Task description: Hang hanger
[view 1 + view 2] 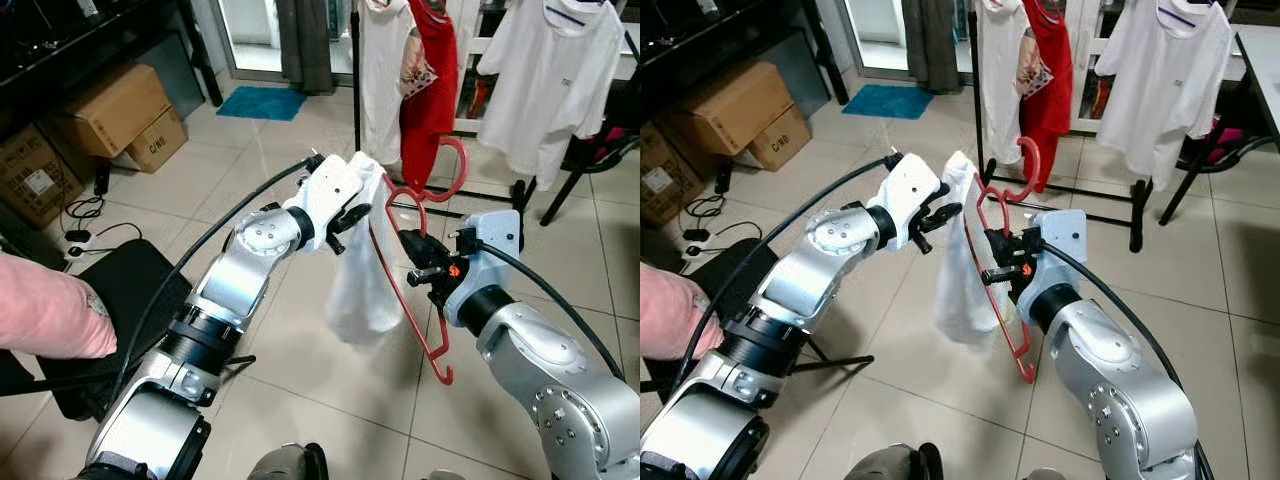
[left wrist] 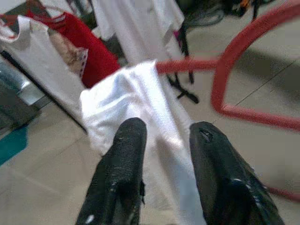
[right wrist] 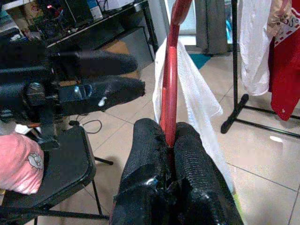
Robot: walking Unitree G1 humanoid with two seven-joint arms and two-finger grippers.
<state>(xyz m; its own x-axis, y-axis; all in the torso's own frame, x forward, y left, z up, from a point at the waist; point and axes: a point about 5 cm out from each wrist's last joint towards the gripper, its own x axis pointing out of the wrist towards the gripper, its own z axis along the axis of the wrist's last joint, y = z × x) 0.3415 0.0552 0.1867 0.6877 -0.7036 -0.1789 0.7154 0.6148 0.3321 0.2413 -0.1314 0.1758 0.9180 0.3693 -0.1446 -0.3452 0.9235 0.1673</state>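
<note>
Hanger (image 1: 412,290) front and centre, red plastic, held up in the air between the two arms with a white garment (image 1: 362,270) draped over it and hanging down toward the tiled floor (image 1: 300,370). Right gripper (image 1: 418,262) has the hanger's frame pinched tight, and in the right wrist view the two black fingers (image 3: 187,159) are pressed together with the red bar running up from between them. Left gripper (image 1: 350,215) sits at the top of the white garment, just beside the hanger's shoulder; its jaws stand a little apart in the left wrist view, with white cloth lying between and beyond the fingers (image 2: 124,164), though whether they actually clamp the fabric I cannot tell. The hanger's hook (image 1: 455,165) curls up toward the clothes rack (image 1: 356,70) behind, near it but hooked on nothing. On that rack hang a white shirt (image 1: 380,80), a red garment (image 1: 430,90) and another white T-shirt (image 1: 555,75). Off to the robot's left, cardboard boxes (image 1: 120,115) against the wall, a black chair (image 1: 110,300), and something pink (image 1: 45,320) at the edge.
</note>
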